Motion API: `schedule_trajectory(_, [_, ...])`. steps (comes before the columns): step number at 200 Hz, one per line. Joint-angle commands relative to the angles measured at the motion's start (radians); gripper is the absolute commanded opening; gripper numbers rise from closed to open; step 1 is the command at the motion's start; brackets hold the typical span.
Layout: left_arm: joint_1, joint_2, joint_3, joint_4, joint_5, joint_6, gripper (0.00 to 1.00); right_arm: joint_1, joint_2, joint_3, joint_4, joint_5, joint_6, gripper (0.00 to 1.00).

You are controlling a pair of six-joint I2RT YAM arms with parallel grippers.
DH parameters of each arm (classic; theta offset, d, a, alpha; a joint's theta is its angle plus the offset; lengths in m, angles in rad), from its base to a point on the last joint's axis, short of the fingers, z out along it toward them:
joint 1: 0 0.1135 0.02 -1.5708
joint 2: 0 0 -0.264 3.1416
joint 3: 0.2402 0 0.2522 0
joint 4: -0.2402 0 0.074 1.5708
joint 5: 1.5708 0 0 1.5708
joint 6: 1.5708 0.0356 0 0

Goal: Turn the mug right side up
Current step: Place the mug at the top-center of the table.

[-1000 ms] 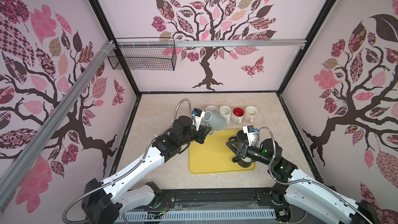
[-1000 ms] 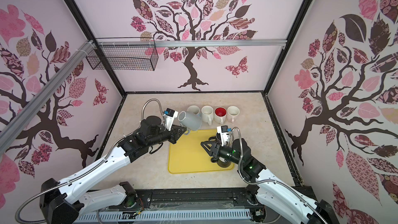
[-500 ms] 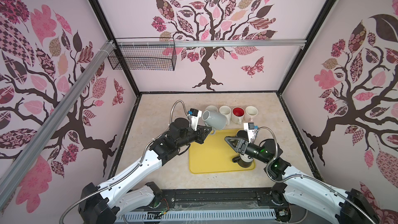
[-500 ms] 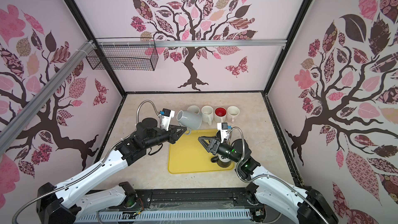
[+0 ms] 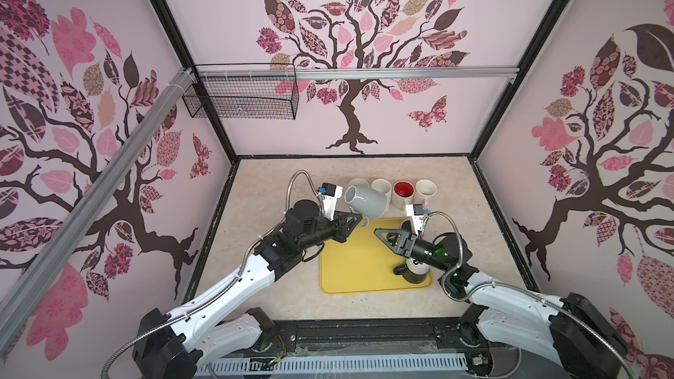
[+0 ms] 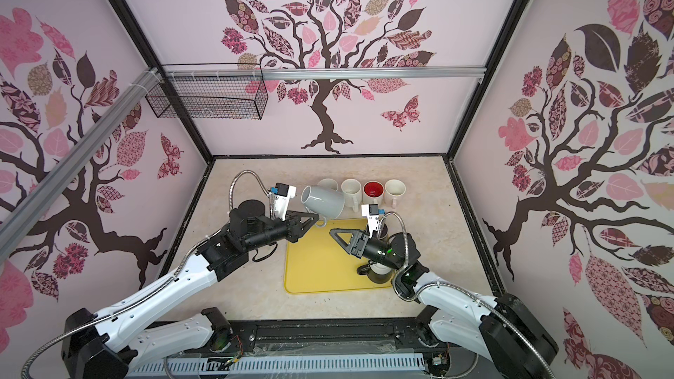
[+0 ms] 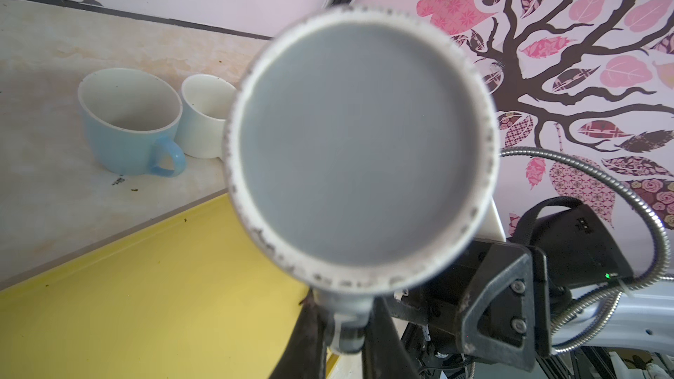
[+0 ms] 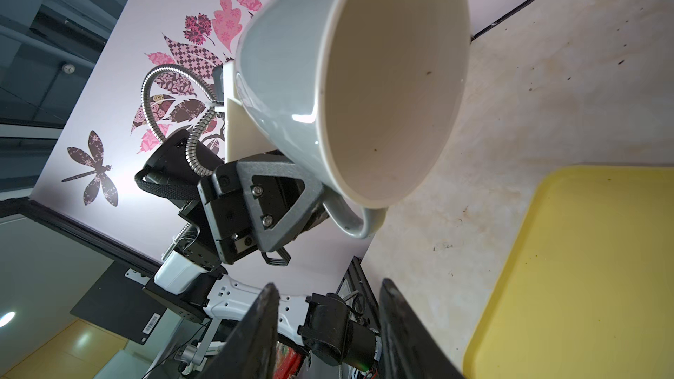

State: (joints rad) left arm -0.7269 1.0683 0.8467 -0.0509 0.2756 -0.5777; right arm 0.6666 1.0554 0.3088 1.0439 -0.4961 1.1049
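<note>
Reaching forward, the left gripper (image 5: 359, 218) is clamped on the handle of the gray mug (image 5: 368, 201), which hangs on its side in the air by the far edge of the yellow tray (image 5: 350, 267). The right gripper (image 5: 379, 232) points at it, jaws apart and empty. Behind stand four upright mugs (image 5: 403, 193); two dark mugs sit on the tray.

**Pink walls, papered tree**

A tree decal (image 5: 350, 78) fills the back wall (image 5: 474, 118). Left of its trunk a wire basket (image 5: 240, 98) hangs from an aluminium rail (image 5: 401, 74); right of it sits a butterfly decal (image 5: 428, 113). Below the tree lies a beige marbled floor (image 5: 262, 191). Outside, seemingly, a dim glazed room (image 8: 36, 286).
</note>
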Motion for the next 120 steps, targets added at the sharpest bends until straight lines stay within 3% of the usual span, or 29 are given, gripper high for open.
schedule_trajectory(1, [0.000, -0.035, -0.025, 0.138, 0.029, -0.020, 0.00, 0.003, 0.012, 0.058, 0.083, -0.022, 0.032, 0.47])
schedule_trajectory(120, [0.001, -0.057, -0.045, 0.258, 0.089, -0.094, 0.00, 0.003, 0.098, 0.108, 0.170, -0.030, 0.086, 0.45])
